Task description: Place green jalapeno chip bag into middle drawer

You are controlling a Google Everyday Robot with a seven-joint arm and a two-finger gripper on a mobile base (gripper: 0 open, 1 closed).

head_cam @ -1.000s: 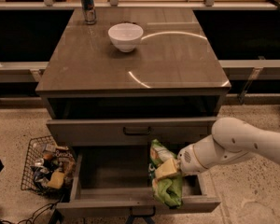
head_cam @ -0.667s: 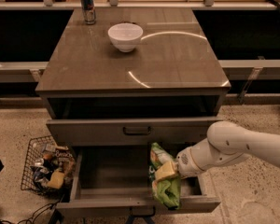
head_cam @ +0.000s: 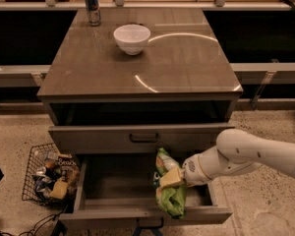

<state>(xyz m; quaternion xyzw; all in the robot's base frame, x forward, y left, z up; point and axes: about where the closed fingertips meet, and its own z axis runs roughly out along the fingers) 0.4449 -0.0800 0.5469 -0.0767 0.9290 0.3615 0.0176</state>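
The green jalapeno chip bag (head_cam: 169,196) hangs upright over the right part of the open middle drawer (head_cam: 113,188), its lower end level with the drawer's front panel. My gripper (head_cam: 170,177) reaches in from the right on a white arm and is shut on the bag's middle. The drawer is pulled out below the shallower drawer front with a black bar handle (head_cam: 144,138). The drawer's grey floor shows to the left of the bag.
A white bowl (head_cam: 132,38) and a can (head_cam: 92,6) stand on the cabinet top. A wire basket (head_cam: 49,178) full of snacks sits on the floor left of the drawer. Cables lie on the floor at the bottom left.
The arm has shifted a little to the left with the bag, which now hangs slightly further over the drawer's inside.
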